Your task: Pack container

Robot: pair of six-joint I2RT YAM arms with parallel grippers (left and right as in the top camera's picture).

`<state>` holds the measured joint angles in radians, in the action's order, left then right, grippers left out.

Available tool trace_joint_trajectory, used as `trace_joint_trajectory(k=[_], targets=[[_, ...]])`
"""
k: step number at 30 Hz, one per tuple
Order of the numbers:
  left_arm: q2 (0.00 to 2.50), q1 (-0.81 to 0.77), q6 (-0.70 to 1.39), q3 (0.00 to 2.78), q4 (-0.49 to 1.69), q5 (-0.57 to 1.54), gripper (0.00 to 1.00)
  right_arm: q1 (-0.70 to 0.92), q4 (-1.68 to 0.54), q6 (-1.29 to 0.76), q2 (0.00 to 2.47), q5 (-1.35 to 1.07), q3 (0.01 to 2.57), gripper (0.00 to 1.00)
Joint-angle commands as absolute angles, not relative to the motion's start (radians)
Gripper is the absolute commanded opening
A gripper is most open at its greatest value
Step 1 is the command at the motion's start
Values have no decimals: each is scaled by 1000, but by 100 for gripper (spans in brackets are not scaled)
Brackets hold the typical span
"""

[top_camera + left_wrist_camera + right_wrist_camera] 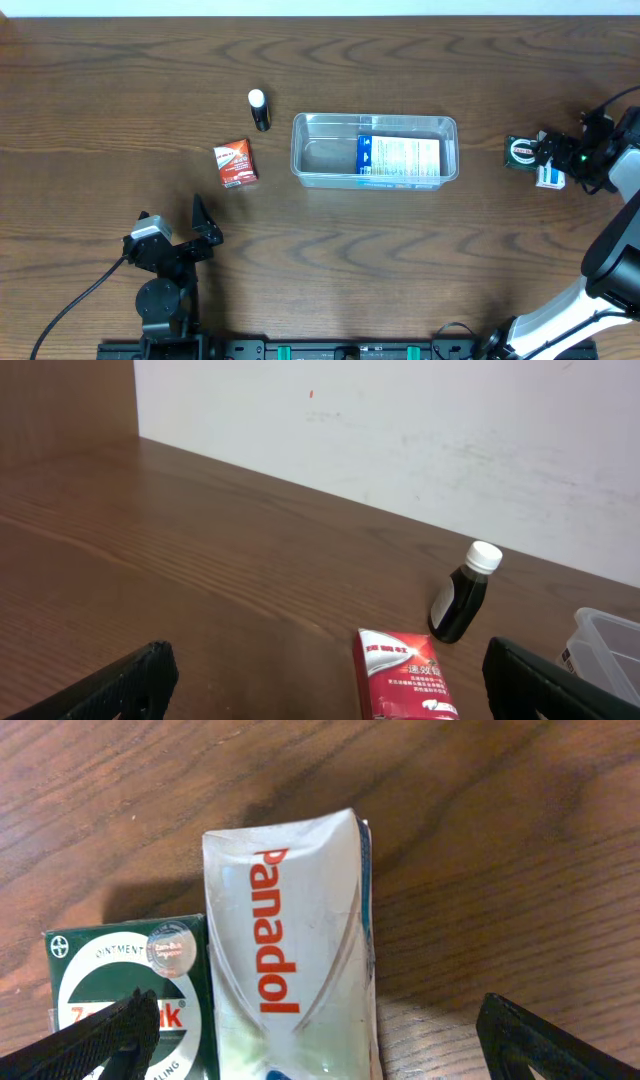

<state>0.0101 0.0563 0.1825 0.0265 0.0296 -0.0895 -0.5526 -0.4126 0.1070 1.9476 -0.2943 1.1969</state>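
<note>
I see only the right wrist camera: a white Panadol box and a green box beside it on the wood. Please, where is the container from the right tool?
Observer: The overhead view shows the container at the table's middle, to the left of the right tool, with the green box between them.
Operator: Is it empty?
Observer: No. One blue-and-white box lies flat in its right half.
Operator: What else is on the table?
Observer: A red box and a dark bottle with a white cap are on the table to the container's left.
</note>
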Motion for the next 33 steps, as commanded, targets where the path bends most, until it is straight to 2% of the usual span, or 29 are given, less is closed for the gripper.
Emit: trace_joint_trajectory(k=[1,7,26,28,31,33], targets=[[4,59,176,4,64,-116,98,-568,-419,122,1934,-274,1219,99],[4,59,176,4,64,-116,98,-583,-427,102,1934,-208,1219,99],[4,59,176,4,64,-116,98,-602,-442,91,1934,-211,1219,99],[4,59,176,4,64,-116,98,-602,-453,91,1934,-183,1219,98],[4,59,176,4,64,-116,98,-601,-468,91,1934,-134,1219,88],[4,59,176,4,64,-116,98,-599,-472,95,1934,-134,1219,86]])
